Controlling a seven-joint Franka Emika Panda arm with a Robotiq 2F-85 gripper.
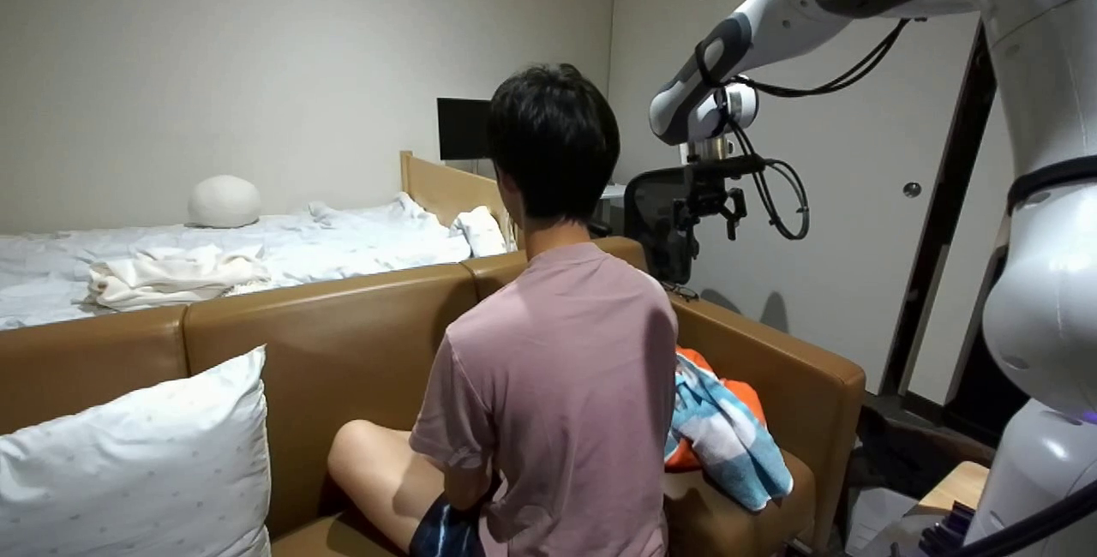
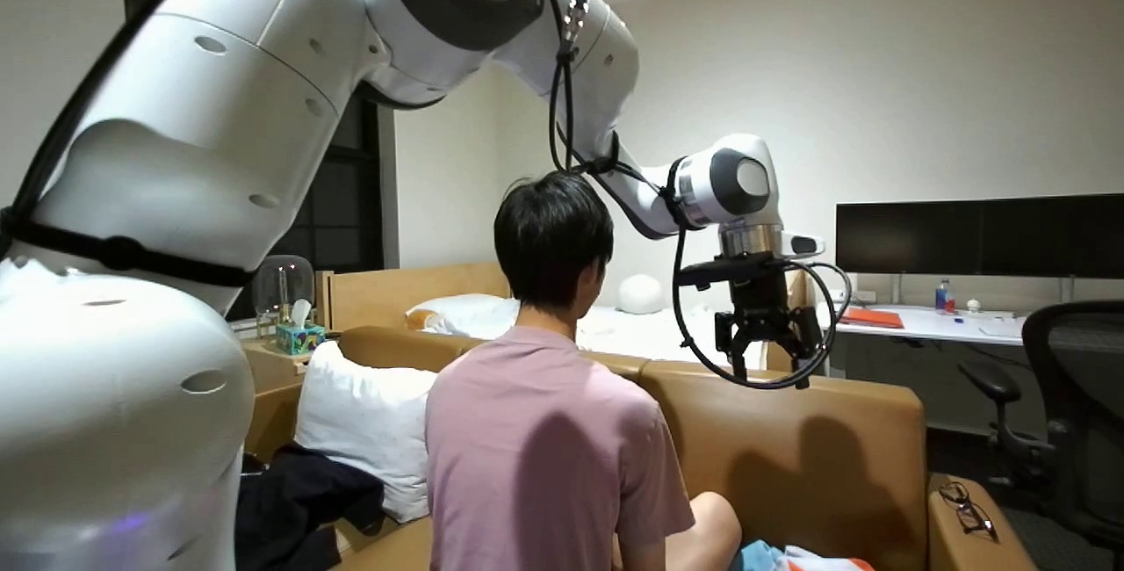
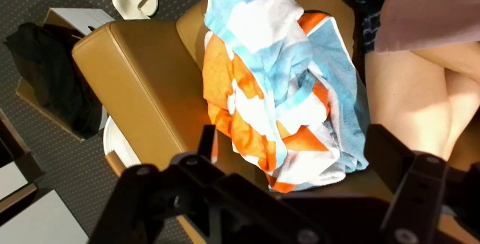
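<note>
My gripper [image 3: 292,142] is open and empty, its two dark fingers wide apart. It hangs pointing down in both exterior views [image 1: 711,231] [image 2: 771,365], high above the couch seat. Below it in the wrist view lies a crumpled towel [image 3: 266,67] in orange, light blue and white. The towel lies on the brown couch seat near the armrest [image 3: 123,90], apart from the fingers. It also shows in both exterior views [image 1: 724,433] [image 2: 781,559], partly cut off or hidden. A person in a pink shirt [image 1: 574,386] [image 2: 544,448] sits beside the towel, back to both exterior cameras.
The person's bare leg [image 3: 408,97] is close to the towel. The couch backrest [image 1: 343,317] stands before a bed with white bedding [image 1: 343,236]. Eyeglasses [image 2: 969,509] lie on the armrest. A white pillow [image 1: 146,463], an office chair [image 2: 1080,378] and a desk [image 2: 931,322] stand around.
</note>
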